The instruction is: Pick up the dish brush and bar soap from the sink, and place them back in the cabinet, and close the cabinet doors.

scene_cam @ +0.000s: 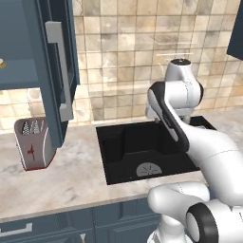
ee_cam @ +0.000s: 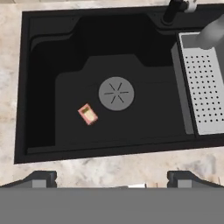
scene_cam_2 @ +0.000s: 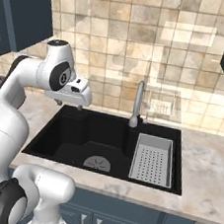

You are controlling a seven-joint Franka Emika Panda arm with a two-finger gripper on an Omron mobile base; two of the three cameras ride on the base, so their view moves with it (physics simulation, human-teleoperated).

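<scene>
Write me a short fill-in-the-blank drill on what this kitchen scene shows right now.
1. The bar soap lies on the sink floor beside the round grey ____.
2. The perforated grey tray sits in the sink under the ____.
3. The gripper hovers above the sink with its jaws ____.

Missing words: drain; faucet; open

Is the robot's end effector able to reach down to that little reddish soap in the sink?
Probably yes: the open end effector hangs above the sink, and nothing covers the bar soap left of the drain.
</scene>
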